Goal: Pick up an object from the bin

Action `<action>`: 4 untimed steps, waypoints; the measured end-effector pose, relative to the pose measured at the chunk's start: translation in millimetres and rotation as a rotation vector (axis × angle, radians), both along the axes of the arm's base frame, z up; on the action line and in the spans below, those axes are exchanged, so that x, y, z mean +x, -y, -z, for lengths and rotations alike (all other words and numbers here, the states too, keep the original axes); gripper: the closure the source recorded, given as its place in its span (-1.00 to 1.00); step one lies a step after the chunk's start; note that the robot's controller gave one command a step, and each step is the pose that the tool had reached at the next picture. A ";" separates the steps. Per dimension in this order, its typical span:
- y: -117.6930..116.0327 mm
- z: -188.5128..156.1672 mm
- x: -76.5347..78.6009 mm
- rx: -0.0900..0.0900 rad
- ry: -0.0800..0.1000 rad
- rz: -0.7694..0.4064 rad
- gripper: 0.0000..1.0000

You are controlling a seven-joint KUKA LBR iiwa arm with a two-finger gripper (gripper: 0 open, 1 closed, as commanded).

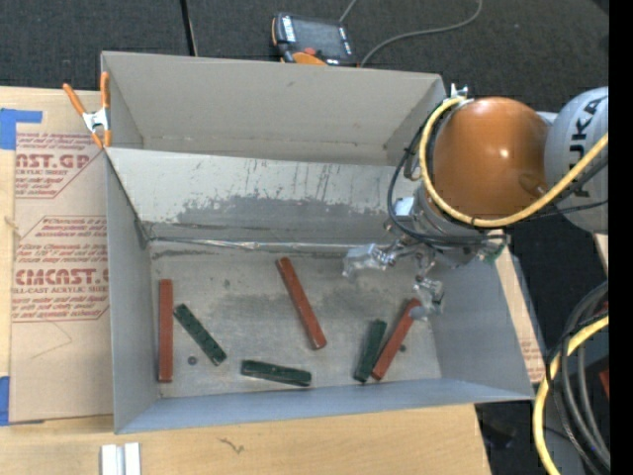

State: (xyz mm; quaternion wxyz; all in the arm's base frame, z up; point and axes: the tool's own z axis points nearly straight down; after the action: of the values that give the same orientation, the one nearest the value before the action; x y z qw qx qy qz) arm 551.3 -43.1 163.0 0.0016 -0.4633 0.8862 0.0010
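Observation:
My gripper (397, 275) hangs low over the right part of the bin, under the orange dome. Its two metal fingers stand apart, open, with nothing between them. The nearer fingertip (428, 291) is just above the upper end of a red stick (395, 341) that lies slanted by the right wall. A dark green stick (371, 350) lies right beside that red one, on its left. Another red stick (301, 302) lies slanted on the floor in the middle of the bin, left of the gripper.
A third red stick (164, 330) lies along the left wall, with a dark green stick (200, 333) beside it. One more dark green stick (276, 372) rests near the front wall. The arm and its cables come in over the right rim.

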 end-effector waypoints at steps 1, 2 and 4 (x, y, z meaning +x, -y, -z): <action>-6.1 53.3 -40.6 0.000 -0.007 -0.123 -1.00; 33.4 94.7 16.8 -0.003 0.000 -0.208 -1.00; 52.5 93.8 -29.5 0.001 -0.001 -0.376 1.00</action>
State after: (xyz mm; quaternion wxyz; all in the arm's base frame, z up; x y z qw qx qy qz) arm 521.8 -95.6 69.2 0.0012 -0.6209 0.7839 0.0017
